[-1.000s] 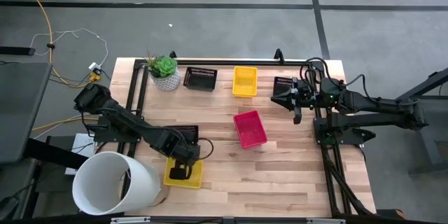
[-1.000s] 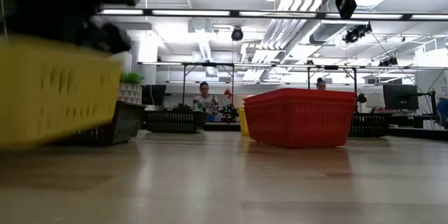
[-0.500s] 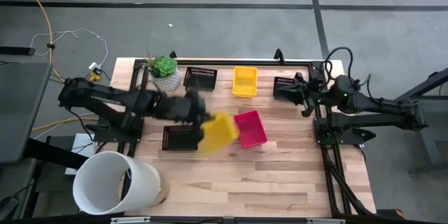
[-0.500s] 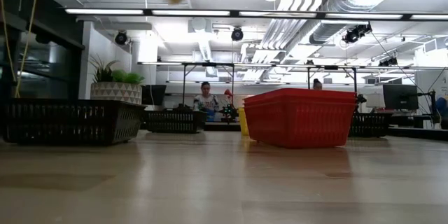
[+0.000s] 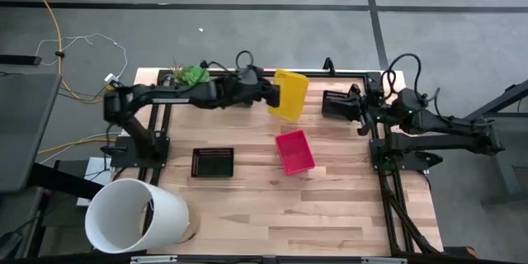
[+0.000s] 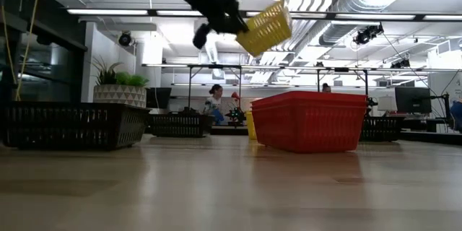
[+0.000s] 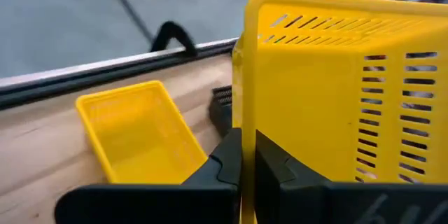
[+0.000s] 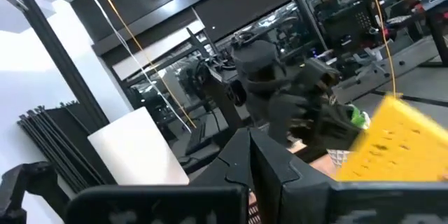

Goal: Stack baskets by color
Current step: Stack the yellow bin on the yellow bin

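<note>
Landmark is the red basket [image 5: 294, 151] mid-table: a black basket [image 5: 213, 162] sits to its left, on the wood. Left gripper [image 5: 275, 96] is up and behind it, pinching the rim of a tilted yellow basket [image 5: 289, 96] in mid-air, above a second yellow basket [image 7: 140, 134] lying by the back edge. Right gripper [image 5: 357, 115] is to its right and further back, fingers pressed together with nothing between them, beside another black basket [image 5: 334, 101].

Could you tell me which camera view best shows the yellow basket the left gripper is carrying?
The left wrist view: the carried yellow basket fills its right half, clamped in the left gripper. High and low views show it small, airborne; the right wrist view catches a blurred corner.
</note>
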Tool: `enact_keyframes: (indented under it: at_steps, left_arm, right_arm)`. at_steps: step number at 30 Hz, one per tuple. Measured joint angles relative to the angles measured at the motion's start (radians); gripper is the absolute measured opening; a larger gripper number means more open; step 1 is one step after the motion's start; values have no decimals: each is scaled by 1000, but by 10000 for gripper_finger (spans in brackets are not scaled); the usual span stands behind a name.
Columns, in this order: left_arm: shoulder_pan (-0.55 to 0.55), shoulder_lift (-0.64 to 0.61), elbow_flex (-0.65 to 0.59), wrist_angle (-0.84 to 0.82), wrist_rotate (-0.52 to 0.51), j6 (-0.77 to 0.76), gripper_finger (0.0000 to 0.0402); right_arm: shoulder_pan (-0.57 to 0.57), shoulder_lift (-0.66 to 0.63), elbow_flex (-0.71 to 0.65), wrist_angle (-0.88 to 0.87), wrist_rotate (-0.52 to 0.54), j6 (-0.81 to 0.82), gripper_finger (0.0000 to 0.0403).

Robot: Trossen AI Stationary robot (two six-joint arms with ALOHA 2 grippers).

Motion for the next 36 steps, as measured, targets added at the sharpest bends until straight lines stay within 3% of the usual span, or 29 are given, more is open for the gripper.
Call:
enact_keyframes:
  at_steps: [5, 14, 20, 29, 36]
  left_arm:
    - [23, 122, 109, -70, -103, -58, 0]
    - [69, 246, 149, -148, -106, -199, 0]
    - [100, 295, 150, -197, -81, -211, 0]
    - [100, 304, 151, -120, -89, -158, 0]
    - [108, 317, 150, -186, -77, -97, 0]
  right_arm:
    - [0, 0, 0, -2, 24, -11, 0]
    - [0, 1, 0, -6, 60, -18, 0]
    - [0, 1, 0, -10, 60, -19, 0]
    - [0, 1, 0, -21, 60, -18, 0]
    - [0, 1, 0, -25, 65, -19, 0]
